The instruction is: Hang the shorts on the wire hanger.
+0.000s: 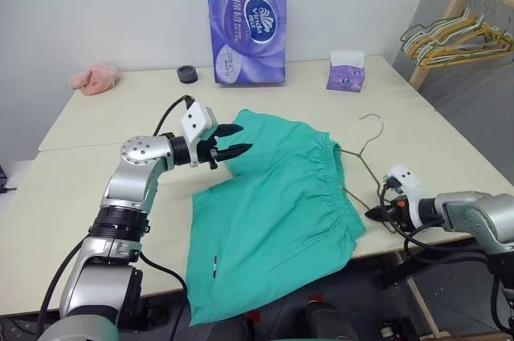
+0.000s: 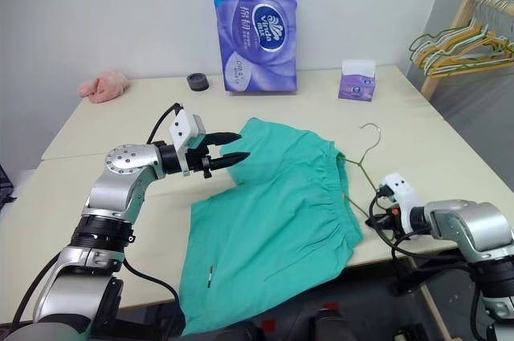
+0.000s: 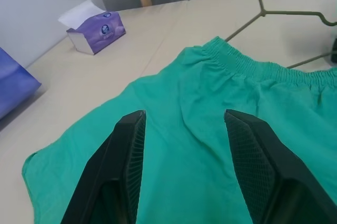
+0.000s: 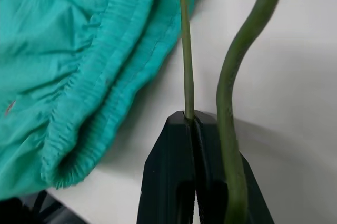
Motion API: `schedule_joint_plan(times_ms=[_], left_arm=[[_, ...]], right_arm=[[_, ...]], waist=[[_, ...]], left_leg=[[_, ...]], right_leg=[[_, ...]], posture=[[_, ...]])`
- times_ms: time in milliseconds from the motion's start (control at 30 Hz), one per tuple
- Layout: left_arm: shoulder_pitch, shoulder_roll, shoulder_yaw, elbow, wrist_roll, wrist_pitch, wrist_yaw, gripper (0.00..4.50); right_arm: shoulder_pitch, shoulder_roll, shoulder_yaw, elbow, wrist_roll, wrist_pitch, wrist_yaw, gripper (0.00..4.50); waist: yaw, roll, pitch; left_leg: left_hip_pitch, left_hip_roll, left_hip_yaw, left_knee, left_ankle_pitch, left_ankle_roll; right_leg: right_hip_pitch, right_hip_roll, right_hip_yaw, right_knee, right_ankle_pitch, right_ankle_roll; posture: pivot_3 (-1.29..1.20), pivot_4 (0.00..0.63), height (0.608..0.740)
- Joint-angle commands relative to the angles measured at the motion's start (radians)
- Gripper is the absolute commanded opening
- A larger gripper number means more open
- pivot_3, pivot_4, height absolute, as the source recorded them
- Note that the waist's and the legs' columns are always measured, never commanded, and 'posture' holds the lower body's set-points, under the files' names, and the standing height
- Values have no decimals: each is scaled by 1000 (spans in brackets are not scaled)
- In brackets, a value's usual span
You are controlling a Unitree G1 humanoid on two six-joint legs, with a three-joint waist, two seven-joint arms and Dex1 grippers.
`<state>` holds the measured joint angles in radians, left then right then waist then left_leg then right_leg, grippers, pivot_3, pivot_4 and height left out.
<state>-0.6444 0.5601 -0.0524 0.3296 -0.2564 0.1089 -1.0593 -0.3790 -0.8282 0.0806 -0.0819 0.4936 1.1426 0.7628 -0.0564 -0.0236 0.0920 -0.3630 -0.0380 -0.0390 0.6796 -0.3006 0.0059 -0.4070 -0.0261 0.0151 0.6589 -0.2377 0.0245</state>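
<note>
Right hand [image 4: 192, 121] pinches one wire hanger [image 1: 363, 163]; left hand [image 1: 234, 140] half-open, empty, above one shorts [image 1: 273, 213].

Even, diffuse indoor light fills both head views, leaving the pale table [image 1: 96, 124] bright and free of hard glare. Shadows are soft: a faint grey one lies under the left gripper [image 1: 233, 140] on the shorts [image 1: 273, 205], and a dim band runs below the table edge along the bottom of the frame. The purple pack [image 1: 247, 20] at upper centre shows a mild sheen on its plastic. Straight lines bow slightly toward the corners. In the left wrist view the fingers [image 3: 131, 145] at the bottom are sharp. In the right wrist view the wire hanger [image 4: 185, 50] is soft at close range, casting a blurred shadow lower right.
</note>
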Motion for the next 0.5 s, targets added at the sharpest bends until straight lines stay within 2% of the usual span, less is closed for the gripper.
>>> schedule_joint_plan(times_ms=[33,133,300,400,500], left_arm=[[-30,2,40,-32,-38,51,5,2500],[-38,7,51,-28,-46,81,15,3057],[-91,2,80,7,-68,103,11,4485],[-142,15,84,37,-81,112,-36,4485],[-177,73,31,43,-53,82,-179,4485]], right_arm=[[-53,-15,-44,-41,2,-36,10,0],[-60,-30,-66,-108,10,-45,10,0],[-48,-40,-27,-235,-38,-129,-8,0],[-39,-48,31,-291,-86,-194,2,0],[-31,-79,109,-338,-150,-272,33,0]], waist=[[0,0,0],[0,0,0],[0,0,0],[0,0,0],[-2,0,0]], left_leg=[[0,0,0,0,0,0],[0,0,-1,0,0,0],[-1,0,-1,0,0,0],[-1,0,-1,0,0,0],[-1,0,0,0,0,0]], right_leg=[[0,0,0,0,0,0],[0,0,0,0,0,0],[-1,0,-1,0,0,0],[-1,0,-1,0,0,0],[-1,0,-1,0,0,0]], posture=[[-111,56,740],[-112,53,740],[-125,43,740],[-128,40,740],[-128,40,740]])
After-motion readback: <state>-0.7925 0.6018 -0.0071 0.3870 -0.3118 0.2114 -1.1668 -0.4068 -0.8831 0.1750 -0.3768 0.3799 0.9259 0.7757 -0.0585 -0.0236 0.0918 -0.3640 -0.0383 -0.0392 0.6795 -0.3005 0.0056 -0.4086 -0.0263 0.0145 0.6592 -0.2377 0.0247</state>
